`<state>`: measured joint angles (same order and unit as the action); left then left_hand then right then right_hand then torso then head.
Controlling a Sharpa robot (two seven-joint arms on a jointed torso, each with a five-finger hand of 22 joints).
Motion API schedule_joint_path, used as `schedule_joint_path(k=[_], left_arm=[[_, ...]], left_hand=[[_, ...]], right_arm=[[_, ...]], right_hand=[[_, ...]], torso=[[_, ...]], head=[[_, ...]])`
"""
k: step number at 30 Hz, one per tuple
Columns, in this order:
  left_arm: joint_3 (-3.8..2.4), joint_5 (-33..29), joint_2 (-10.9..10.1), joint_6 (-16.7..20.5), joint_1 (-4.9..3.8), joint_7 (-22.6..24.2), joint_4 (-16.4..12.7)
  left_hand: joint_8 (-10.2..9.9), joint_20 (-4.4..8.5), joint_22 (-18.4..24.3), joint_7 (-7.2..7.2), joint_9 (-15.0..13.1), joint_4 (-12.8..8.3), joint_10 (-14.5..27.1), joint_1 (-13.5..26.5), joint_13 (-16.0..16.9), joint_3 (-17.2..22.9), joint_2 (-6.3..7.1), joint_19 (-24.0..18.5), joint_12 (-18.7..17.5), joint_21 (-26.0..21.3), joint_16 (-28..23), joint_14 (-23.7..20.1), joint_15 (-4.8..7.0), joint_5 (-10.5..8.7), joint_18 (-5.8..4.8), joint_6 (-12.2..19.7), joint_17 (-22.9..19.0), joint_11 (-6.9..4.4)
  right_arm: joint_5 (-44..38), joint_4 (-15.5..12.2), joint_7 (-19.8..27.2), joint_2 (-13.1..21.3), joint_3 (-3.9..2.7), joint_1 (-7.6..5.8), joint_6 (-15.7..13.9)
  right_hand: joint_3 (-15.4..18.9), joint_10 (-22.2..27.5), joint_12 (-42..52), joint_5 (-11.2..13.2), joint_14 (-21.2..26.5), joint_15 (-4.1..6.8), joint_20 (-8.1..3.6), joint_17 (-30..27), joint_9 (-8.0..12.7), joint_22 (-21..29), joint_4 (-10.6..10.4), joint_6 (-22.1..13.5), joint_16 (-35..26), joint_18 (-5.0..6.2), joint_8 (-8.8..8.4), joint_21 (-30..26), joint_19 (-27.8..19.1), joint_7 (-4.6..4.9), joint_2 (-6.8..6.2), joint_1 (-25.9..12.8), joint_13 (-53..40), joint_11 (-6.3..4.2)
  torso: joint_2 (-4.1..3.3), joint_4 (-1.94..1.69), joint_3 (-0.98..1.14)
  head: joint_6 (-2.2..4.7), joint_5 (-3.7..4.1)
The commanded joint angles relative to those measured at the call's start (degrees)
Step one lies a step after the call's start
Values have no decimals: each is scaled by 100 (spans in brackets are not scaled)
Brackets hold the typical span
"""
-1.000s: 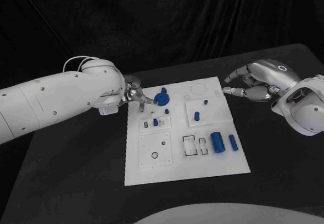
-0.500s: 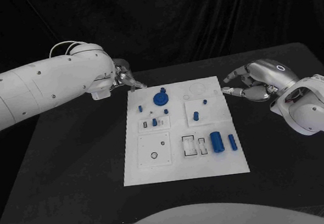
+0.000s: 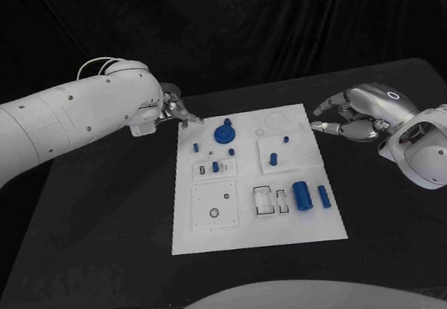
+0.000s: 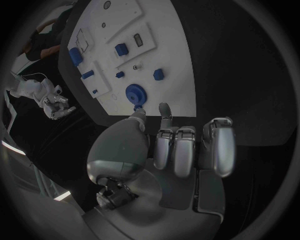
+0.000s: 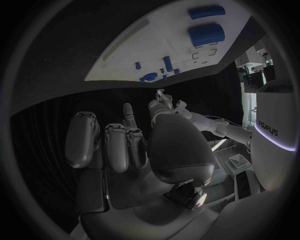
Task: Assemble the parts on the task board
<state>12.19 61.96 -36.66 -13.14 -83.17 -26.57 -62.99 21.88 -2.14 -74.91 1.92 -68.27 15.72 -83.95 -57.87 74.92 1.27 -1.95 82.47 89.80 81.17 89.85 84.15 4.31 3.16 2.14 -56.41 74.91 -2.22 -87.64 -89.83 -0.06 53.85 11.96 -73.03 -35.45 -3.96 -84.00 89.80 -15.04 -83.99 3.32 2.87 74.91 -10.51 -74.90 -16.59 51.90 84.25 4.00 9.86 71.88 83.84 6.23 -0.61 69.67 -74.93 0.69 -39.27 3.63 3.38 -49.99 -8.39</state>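
head view: we see the white task board (image 3: 257, 230) lying mid-bench (image 3: 102, 238), with blue parts (image 3: 300, 195) standing in and lying on it, a round blue gear (image 3: 223, 134) near its far edge. the left robot hand (image 3: 175, 111) hovers off the board's far left corner, fingers curled, empty. the right robot hand (image 3: 353, 117) sits beside the board's right edge, fingers curled, holding nothing.

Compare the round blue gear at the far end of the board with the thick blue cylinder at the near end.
The blue gear is a flat disc with a raised hub on top; the thick blue cylinder is long and lies on its side.

The gear sits at the far end of the task board, near the left hand; the cylinder lies toward the near right corner, beside a thinner blue rod.

Both are blue, rest on the board, and neither hand touches them.
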Motion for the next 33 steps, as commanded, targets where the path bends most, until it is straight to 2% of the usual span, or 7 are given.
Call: schedule_joint_path(k=[1, 11, 18, 20, 24, 30, 33], left_arm=[[-6, -10, 1, -127, 29, 120, -17], [-5, -10, -37, -110, 93, 159, -177], [-5, -10, -28, -125, 110, 168, -243], [-5, -11, -23, -131, 112, 167, -251], [-5, -11, -5, -150, 121, 161, -266], [-4, -11, 29, -164, 157, 145, -233], [-4, -11, 44, -159, 186, 137, -211]], left_hand=[[-208, -32, -839, 33, 148, 15, -605, -44, 1508, -65, -58, -43, 20, -40, 15, 585, -40, 23, 74, 79, 1509, 73], [-370, -57, -847, 52, 292, 39, -605, -36, 1508, -117, -91, -44, 20, -51, 15, 585, -61, 23, 76, 1, 1509, 95], [-394, -61, -852, 53, 316, 48, -605, -24, 1508, -131, -98, -40, 20, -48, 15, 585, -64, 24, 75, -23, 1509, 96], [-407, -63, -852, 53, 330, 53, -605, -16, 1508, -139, -103, -41, 20, -51, 15, 585, -65, 25, 76, -36, 1509, 97], [-427, -65, -850, 54, 348, 58, -605, -8, 1508, -146, -115, -46, 20, -57, 15, 585, -66, 33, 78, -50, 1509, 98], [-435, -66, -848, 54, 355, 57, -605, -9, 1508, -147, -120, -49, 20, -62, 15, 585, -67, 40, 79, -55, 1509, 98], [-448, -67, -851, 53, 367, 54, -605, -13, 1508, -149, -128, -46, 20, -60, 15, 585, -68, 51, 78, -66, 1509, 98]], right_arm=[[-16, -29, -50, 17, -4, 14, 42], [-16, -213, -123, 191, -6, -27, 64], [-16, -341, -190, 298, -6, -145, 143], [-16, -366, -206, 320, -6, -174, 162], [-16, -427, -258, 370, -6, -283, 253], [-16, -493, -333, 398, -7, -474, 376], [-16, -520, -358, 413, -7, -538, 406]], right_hand=[[34, -600, 20, -29, -416, -39, 36, 636, 10, -974, 9, 22, -31, 0, -7, -23, 13, -9, 28, 30, -1507, 37], [34, -600, 20, -38, -415, -39, 36, 633, 11, -973, 11, 24, -32, 1, -6, -27, 12, -11, 29, 33, -1507, 37], [33, -600, 20, -49, -416, -38, 35, 637, 11, -973, 12, 29, -30, 0, -4, -25, 13, -11, 31, 37, -1507, 35], [33, -600, 20, -52, -416, -37, 35, 637, 11, -975, 12, 31, -30, -1, -4, -22, 14, -11, 31, 37, -1507, 34], [33, -600, 20, -52, -416, -37, 35, 637, 11, -975, 12, 31, -30, -1, -4, -22, 14, -11, 31, 37, -1507, 34], [34, -600, 20, -56, -417, -36, 35, 637, 11, -977, 9, 35, -29, -2, -2, -15, 17, -11, 33, 36, -1507, 29], [35, -600, 20, -58, -417, -34, 34, 638, 12, -979, 7, 38, -29, -3, -1, -9, 19, -11, 34, 33, -1507, 25]], torso=[[-27, 24, -13], [-32, 25, -16], [-31, 41, -24], [-29, 39, -30], [-15, -4, -61], [-23, -4, -38], [-25, -5, -39]], head=[[-1, -52], [-1, -117], [-1, -221], [-1, -233], [-1, -215], [-1, -227], [-1, -229]])
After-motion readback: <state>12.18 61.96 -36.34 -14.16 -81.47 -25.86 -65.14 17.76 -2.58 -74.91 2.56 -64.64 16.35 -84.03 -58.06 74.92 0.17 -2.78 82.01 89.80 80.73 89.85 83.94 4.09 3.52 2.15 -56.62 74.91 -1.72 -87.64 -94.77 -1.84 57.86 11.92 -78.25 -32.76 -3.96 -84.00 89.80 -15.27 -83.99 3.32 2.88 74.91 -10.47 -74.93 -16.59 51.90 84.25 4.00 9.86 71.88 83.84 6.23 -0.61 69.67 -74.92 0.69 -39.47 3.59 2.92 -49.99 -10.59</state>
